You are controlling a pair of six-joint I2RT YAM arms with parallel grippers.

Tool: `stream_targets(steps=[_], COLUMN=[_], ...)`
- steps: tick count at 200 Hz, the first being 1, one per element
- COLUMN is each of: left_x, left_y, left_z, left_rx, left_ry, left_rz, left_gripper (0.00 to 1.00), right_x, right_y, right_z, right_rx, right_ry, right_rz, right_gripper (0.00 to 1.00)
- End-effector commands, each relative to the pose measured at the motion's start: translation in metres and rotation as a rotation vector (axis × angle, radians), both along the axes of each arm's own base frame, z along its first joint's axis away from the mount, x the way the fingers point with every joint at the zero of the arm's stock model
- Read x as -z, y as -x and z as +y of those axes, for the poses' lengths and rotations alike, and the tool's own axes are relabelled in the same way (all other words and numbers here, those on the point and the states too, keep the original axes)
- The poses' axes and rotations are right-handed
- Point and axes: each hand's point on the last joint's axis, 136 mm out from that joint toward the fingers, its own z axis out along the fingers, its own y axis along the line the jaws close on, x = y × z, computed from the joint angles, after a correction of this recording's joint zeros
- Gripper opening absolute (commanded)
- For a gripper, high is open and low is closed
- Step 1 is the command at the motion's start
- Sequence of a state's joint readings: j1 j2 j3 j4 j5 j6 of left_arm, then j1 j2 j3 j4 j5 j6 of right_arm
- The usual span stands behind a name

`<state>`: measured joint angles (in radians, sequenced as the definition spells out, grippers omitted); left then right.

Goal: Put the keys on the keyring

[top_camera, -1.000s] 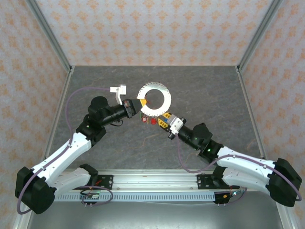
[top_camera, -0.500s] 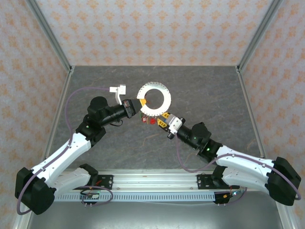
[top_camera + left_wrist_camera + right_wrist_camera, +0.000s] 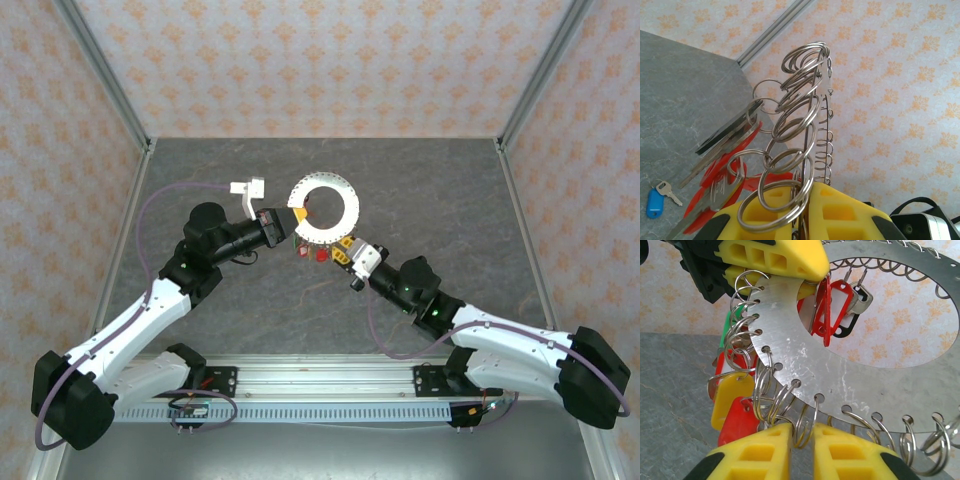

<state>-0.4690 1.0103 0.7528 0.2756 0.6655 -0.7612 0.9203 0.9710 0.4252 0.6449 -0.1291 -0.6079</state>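
Keyring (image 3: 351, 208) is held above the worktop (image 3: 250, 310), clamped at its left rim by the tightly closed jaws of the left gripper (image 3: 296, 215), whose arm is stretched forward and inward. The right gripper (image 3: 802, 432) is angled in at the near rim, its jaws nearly closed around a split ring (image 3: 815, 412) there.

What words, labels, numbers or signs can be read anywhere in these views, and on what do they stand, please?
None can be read.
The keyring shows only scratches.
The white insert of the red tag looks blank.
The blue tag is too small to tell.
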Motion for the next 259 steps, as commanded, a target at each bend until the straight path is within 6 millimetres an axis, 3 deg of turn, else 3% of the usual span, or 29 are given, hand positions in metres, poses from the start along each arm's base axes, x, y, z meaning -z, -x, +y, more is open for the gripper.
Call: stream_targets(steps=[1, 94, 148, 202, 238, 259], left_x=[-0.036, -0.032, -0.029, -0.002, 0.015, 0.028], left_y=[0.004, 0.002, -0.002, -0.012, -0.016, -0.018], left_z=[0.003, 0.004, 0.007, 0.013, 0.011, 0.013], left_rx=[-0.002, -0.016, -0.044, -0.108, -0.116, -0.132], left_ry=[0.055, 0.063, 0.064, 0.035, 0.041, 0.03], left_rz=[-0.092, -0.076, -0.062, 0.024, 0.089, 0.128], left_gripper=[0.0, 0.0, 0.0, 0.0, 0.0, 0.05], right_x=[-0.023, -0.023, -0.017, -0.036, -0.036, -0.035], right_y=[0.0, 0.0, -0.002, -0.005, -0.009, -0.012], right_z=[-0.001, -0.003, -0.004, -0.008, -0.007, -0.007], right_rx=[0.012, 0.016, 0.027, 0.048, 0.058, 0.073], right_ry=[-0.057, -0.1, -0.073, -0.208, -0.245, -0.254], right_rz=[-0.045, -0.029, -0.012, 0.036, 0.066, 0.08], right_gripper=[0.16, 0.12, 0.0, 0.0, 0.0, 0.0])
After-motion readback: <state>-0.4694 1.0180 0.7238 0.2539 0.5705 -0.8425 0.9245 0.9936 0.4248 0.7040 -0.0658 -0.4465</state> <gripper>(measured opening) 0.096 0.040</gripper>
